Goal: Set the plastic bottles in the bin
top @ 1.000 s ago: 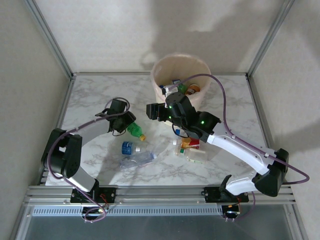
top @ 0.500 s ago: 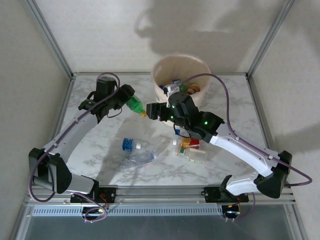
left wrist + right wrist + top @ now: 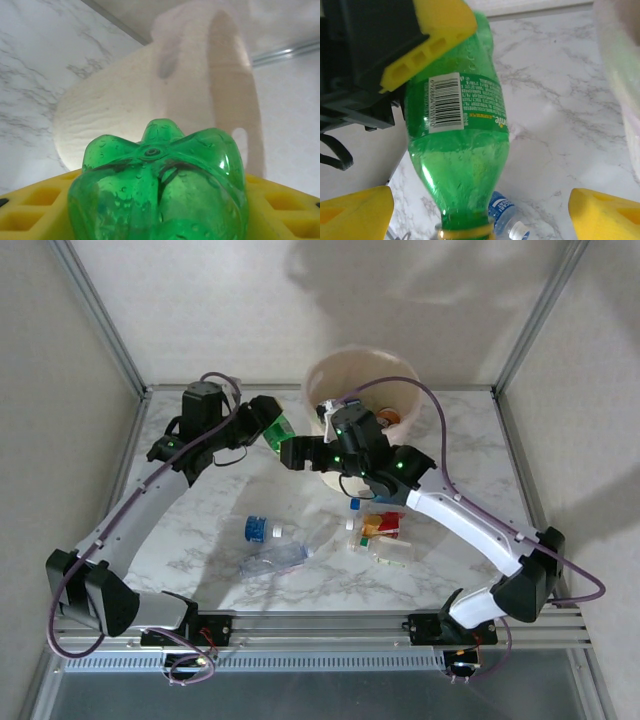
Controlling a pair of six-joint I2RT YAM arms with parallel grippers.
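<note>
your left pincer [image 3: 262, 418] clamps the green bottle [image 3: 457, 145]; your right pincer [image 3: 297, 453] gapes wide, pads [image 3: 355, 212] flanking its neck, the bin [image 3: 405, 392] just beyond.

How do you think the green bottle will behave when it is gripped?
The green bottle looks empty bar droplets, so probably light. Its smooth round wall may slip or roll, and thin plastic likely dents when squeezed.

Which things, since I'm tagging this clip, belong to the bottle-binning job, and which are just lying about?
Job:
- green bottle, held in the left gripper
- right gripper, open beside it
- bin
- bottles inside the bin
- loose bottles on the table

Just there:
- purple cables
- frame rails
- marble table
</note>
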